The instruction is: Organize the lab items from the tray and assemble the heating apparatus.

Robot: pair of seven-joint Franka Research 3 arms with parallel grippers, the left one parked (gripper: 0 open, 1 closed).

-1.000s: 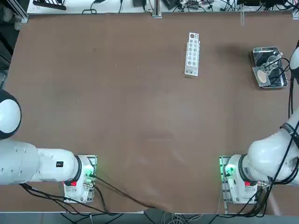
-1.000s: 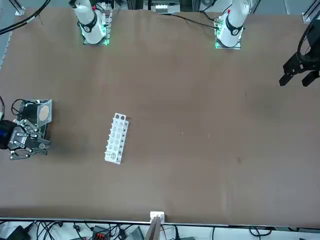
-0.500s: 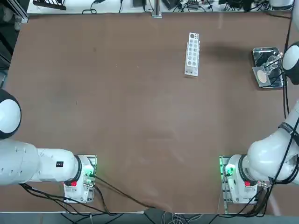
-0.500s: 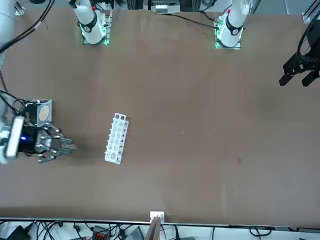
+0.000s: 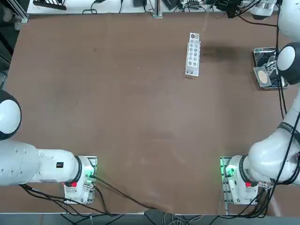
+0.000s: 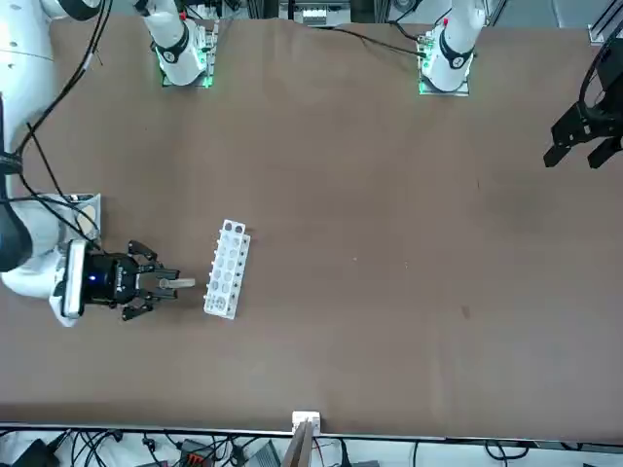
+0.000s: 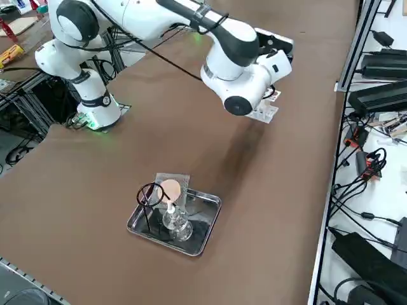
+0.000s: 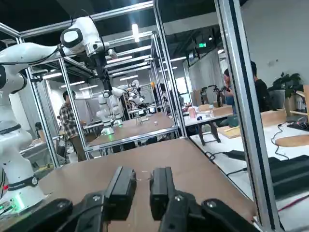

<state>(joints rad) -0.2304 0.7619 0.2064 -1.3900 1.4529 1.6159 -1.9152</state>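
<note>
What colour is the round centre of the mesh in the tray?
Pale tan centre, clearest in the right side view.

Four cameras on one brown bench.
Overhead looks straight down from afar; the front camera faces the arm bases; the raised right-side camera sits nearer the tray; the wrist camera looks level past its fingers. Overhead and front share the white rack.

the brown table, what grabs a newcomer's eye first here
The white right arm stretched across it, its black end effector holding a small light object, fingers nearly together, level beside the long white rack with round holes. Next, the shiny steel tray near the table's right edge, holding the clear glass burner, black wire stand and mesh.
</note>
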